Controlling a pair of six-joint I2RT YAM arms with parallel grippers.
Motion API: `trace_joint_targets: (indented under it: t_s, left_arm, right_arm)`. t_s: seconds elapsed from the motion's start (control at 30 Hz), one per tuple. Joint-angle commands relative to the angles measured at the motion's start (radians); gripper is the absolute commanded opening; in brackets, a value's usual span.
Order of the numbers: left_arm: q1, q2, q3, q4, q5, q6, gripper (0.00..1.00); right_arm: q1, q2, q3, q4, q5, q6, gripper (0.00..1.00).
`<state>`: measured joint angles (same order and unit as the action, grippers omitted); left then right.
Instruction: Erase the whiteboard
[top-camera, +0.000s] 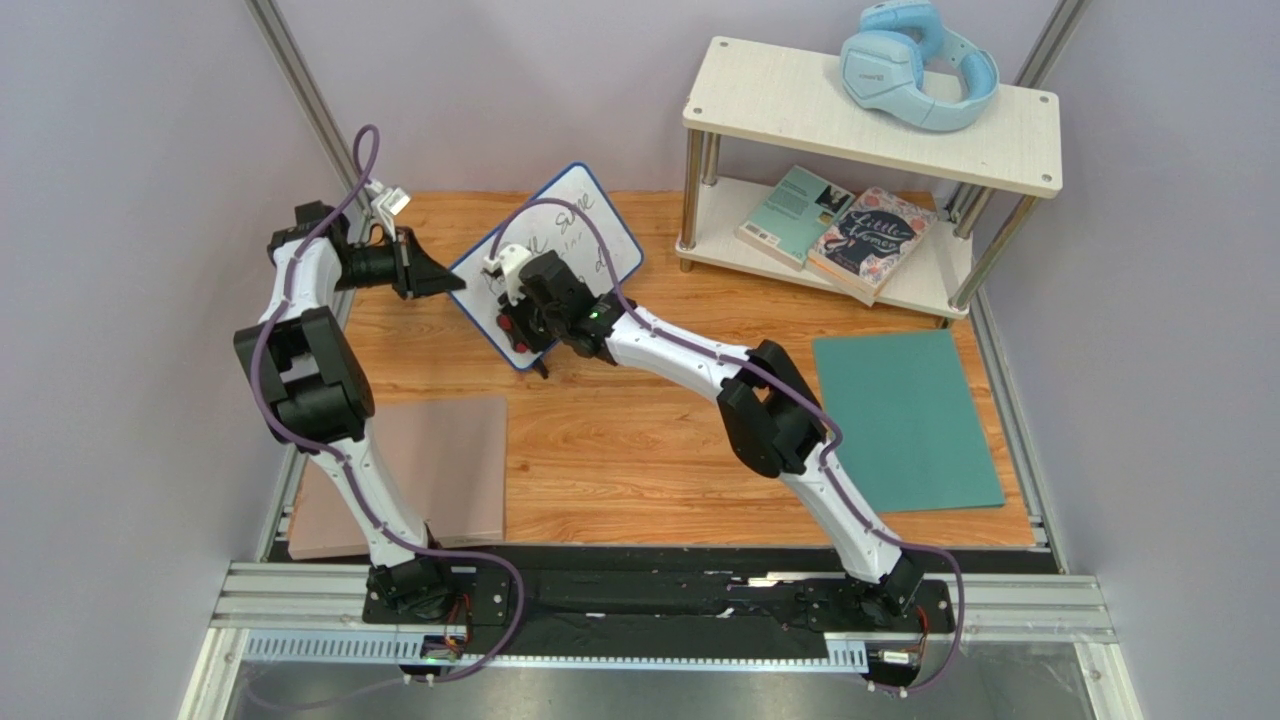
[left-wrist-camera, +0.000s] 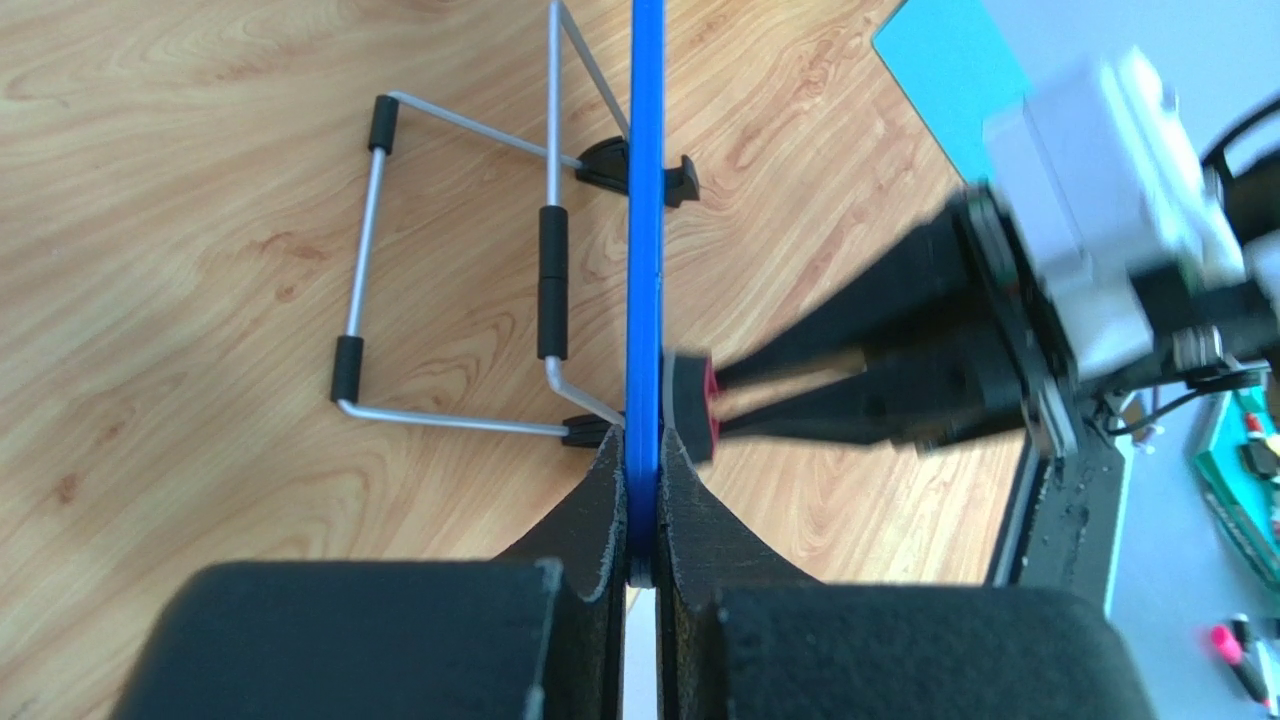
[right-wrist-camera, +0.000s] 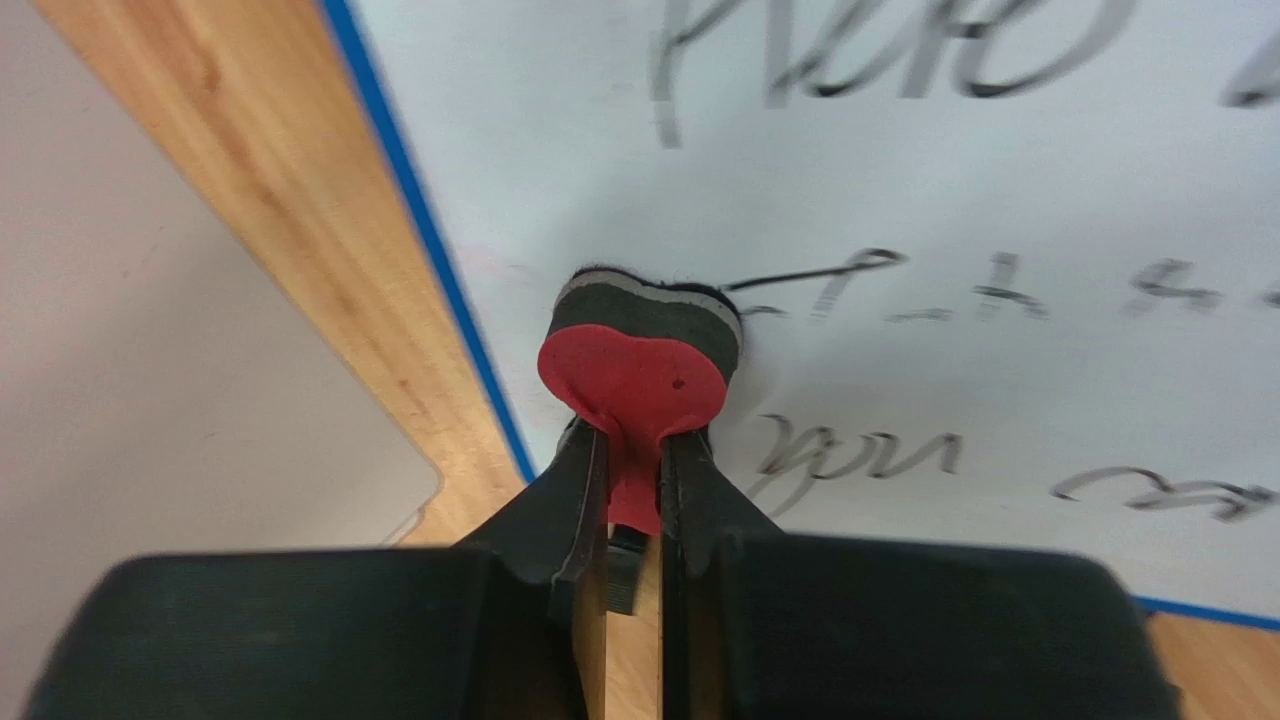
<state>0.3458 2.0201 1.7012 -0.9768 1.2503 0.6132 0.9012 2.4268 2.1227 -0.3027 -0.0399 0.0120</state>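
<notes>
Across the wooden tabletop (top-camera: 646, 450) the whiteboard (top-camera: 579, 240) stands tilted on its wire stand (left-wrist-camera: 451, 285) at the back-left, and the left gripper (left-wrist-camera: 643, 465) is clamped on its blue frame, steadying it edge-on. The right gripper (right-wrist-camera: 634, 450) is pinched tight on the red tab of a small round eraser (right-wrist-camera: 639, 353), pad pressed to the board near its lower-left corner. Black handwriting (right-wrist-camera: 857, 450) runs in several lines across the face (nearly all of it, from what shows), so by my read the wiping has barely begun and almost the whole board is left to clear.
</notes>
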Motion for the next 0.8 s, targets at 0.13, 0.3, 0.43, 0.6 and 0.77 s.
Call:
trace_joint_targets:
  t_s: [0.13,0.3,0.43,0.6,0.77]
  left_arm:
    - [-0.022,0.032,0.052,-0.215,-0.003,0.129,0.0]
    - [-0.021,0.046,0.096,-0.302,-0.018,0.203,0.0]
    - [-0.014,0.065,0.127,-0.37,-0.022,0.252,0.0]
    - [-0.008,0.101,0.161,-0.419,-0.034,0.284,0.0]
    - [-0.01,0.144,0.216,-0.517,-0.04,0.358,0.0]
  right_arm:
    - [-0.168,-0.034,-0.04,0.165,0.19,0.026,0.0]
    - [-0.2,-0.023,-0.003,0.131,0.232,0.032,0.0]
    - [-0.231,-0.028,0.009,0.132,0.224,0.032,0.0]
    - [-0.262,-0.031,0.034,0.145,0.203,0.011,0.0]
    - [-0.262,0.006,0.088,0.148,0.201,-0.007,0.0]
